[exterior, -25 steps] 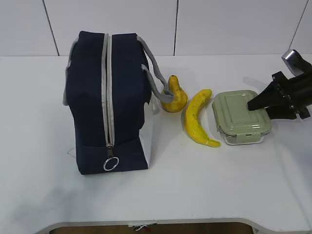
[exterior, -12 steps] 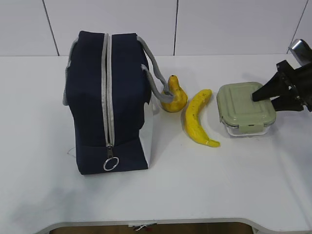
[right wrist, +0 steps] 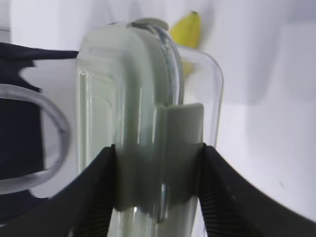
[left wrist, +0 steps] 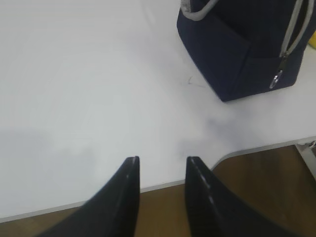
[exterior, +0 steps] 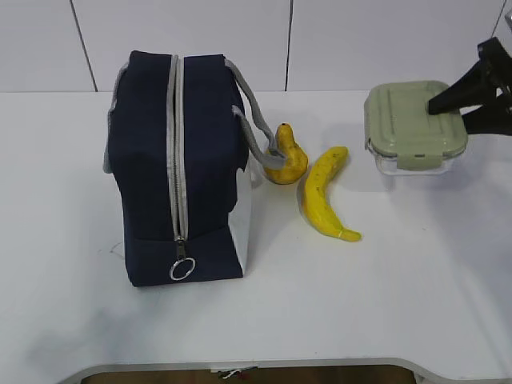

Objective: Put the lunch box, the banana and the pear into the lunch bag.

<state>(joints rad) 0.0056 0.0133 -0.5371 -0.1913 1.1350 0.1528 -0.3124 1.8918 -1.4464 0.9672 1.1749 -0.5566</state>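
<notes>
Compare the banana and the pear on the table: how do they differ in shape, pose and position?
The banana is long and curved; the pear is shorter, with a round bottom and narrow neck. The banana lies flat; the pear's neck points up. The pear sits beside the lunch bag, by its grey handle; the banana lies farther from it. Both are yellow and rest on the table, untouched.

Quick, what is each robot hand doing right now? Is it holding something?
Left gripper: open, holding nothing, over the table.
Right gripper: closed on the lunch box, lifted off the table.
</notes>
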